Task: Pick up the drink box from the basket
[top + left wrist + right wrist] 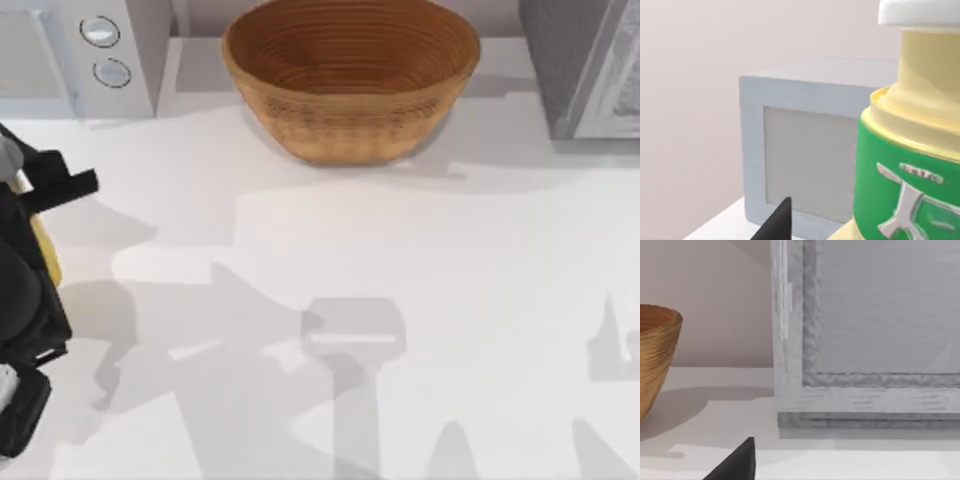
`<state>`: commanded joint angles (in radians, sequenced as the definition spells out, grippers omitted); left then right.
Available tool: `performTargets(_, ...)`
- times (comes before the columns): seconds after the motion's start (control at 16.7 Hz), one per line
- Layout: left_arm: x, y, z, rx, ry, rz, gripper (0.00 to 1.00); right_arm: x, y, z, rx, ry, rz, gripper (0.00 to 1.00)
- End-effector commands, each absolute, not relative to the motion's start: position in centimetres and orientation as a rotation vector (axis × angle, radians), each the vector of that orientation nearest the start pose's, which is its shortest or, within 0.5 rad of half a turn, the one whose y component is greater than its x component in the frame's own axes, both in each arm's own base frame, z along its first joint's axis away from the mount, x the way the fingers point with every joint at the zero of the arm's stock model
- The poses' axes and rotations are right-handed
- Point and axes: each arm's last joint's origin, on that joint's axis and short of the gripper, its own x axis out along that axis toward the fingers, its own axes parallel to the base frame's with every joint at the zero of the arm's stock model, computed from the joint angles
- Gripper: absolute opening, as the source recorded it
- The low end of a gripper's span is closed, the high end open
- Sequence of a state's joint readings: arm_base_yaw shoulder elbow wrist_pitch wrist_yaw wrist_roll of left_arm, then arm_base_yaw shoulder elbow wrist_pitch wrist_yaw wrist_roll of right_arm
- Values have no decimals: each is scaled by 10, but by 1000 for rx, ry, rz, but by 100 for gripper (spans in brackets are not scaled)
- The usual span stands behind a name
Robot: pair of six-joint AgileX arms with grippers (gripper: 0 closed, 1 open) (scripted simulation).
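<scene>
Holding the box at the table's left edge, left gripper clamped on it; basket far back, between two grey appliances

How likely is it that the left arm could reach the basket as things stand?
Probably yes: bare table lies between the left gripper and the basket, whose top is open. But the gripper seems to hold the drink box.
</scene>
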<state>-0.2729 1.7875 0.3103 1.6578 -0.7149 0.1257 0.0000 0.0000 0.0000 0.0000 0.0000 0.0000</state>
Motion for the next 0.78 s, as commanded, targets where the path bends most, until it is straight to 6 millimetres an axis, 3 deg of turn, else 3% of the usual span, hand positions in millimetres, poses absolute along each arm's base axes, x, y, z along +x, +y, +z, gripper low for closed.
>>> performTargets(0.24,251,-47,134,21,-125,470,0,106,-1,160,0,0,0,100)
performTargets(0.78,251,-47,134,21,-125,470,68,106,-1,160,0,0,0,100)
